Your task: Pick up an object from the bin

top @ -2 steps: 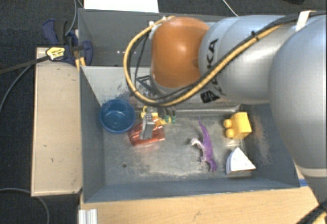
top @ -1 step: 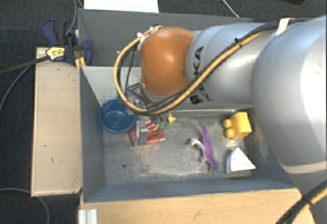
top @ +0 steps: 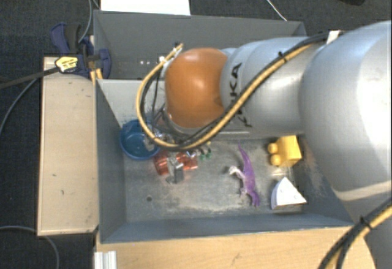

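Observation:
My gripper (top: 176,171) is low in the left half of the bin, under the arm's orange cover. It is right on top of a small red-brown thing (top: 161,165), which shows on both sides of it. A round blue cup (top: 133,141) lies just left of the gripper, against the bin's left wall. Something small and green (top: 206,153) peeks out just right of the gripper, mostly hidden by the arm.
A purple lizard-like toy (top: 247,177) lies mid-floor to the right. Further right are a yellow block (top: 285,150) and a white wedge with a purple edge (top: 286,194). The arm covers the bin's back right.

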